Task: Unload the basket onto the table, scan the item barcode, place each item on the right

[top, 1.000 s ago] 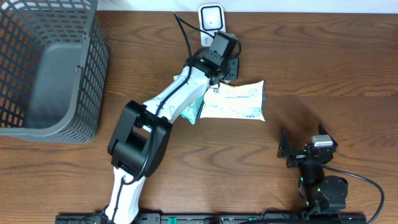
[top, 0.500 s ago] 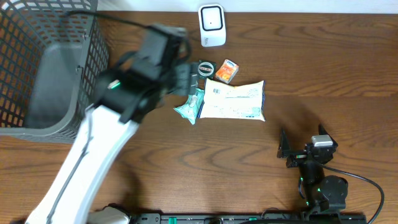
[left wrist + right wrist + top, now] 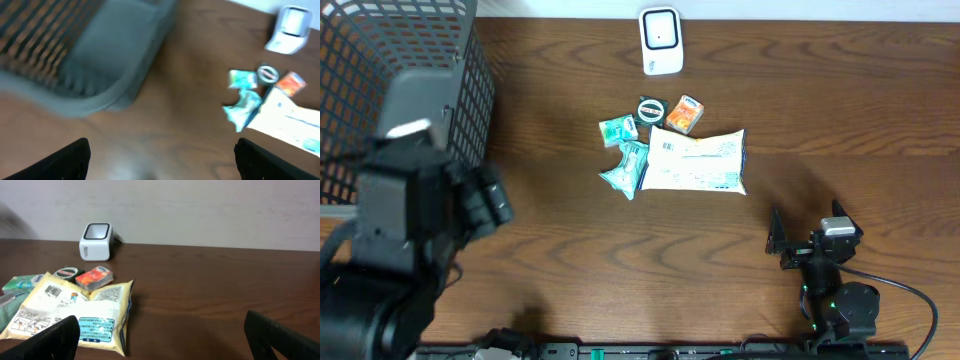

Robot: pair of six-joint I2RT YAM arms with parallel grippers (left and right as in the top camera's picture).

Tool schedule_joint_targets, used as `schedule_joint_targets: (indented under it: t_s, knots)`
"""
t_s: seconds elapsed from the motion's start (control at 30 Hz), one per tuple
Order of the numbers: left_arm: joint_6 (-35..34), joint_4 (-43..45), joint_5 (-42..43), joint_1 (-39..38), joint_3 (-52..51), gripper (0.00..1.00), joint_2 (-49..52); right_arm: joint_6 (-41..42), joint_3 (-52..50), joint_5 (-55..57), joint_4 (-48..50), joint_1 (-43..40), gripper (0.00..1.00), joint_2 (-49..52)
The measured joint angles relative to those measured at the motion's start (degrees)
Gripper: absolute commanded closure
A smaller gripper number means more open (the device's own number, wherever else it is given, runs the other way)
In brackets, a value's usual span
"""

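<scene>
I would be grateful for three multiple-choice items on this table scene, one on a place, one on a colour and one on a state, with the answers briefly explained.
1. Where does the white scanner stand?
A. at the near edge of the table
B. at the far edge, beyond the large packet
C. at the right edge

2. What colour is the small box beside the round tin?
A. blue
B. orange
C. black

3. How do the fingers of the right gripper stand?
A. shut on something
B. shut on nothing
C. open, holding nothing

Answers:
1 B: the overhead view shows it at the far edge, past the large packet.
2 B: its top is orange in the overhead and right wrist views.
3 C: the right wrist view shows the fingers in opposite lower corners with only part of the large packet and bare table between them, nothing held.
</scene>
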Motion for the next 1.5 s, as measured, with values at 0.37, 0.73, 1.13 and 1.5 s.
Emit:
schedule_joint_targets:
  t_s: [0.37, 0.73, 1.13, 1.5]
  knots:
    - [-10.21, -4.28, -3.52, 8.72, 0.0, 0.02, -2.32, -0.02, 0.0, 0.0, 0.0, 0.0, 0.01, 0.0]
    - [-9.57, 1.55, -2.36, 14.38, 0.0, 0.02, -1.66, 0.0, 0.0, 0.0, 0.0, 0.0, 0.01, 0.0]
    - [22.21, 6.05, 32.24, 14.45, -0.02, 0.02, 15.23, -0.02, 0.0, 0.0, 0.0, 0.0, 0.01, 0.0]
    - [29.35, 6.67, 35.06, 6.56, -0.02, 0.02, 31.23, -0.02, 0.0, 0.0, 0.0, 0.0, 0.01, 0.0]
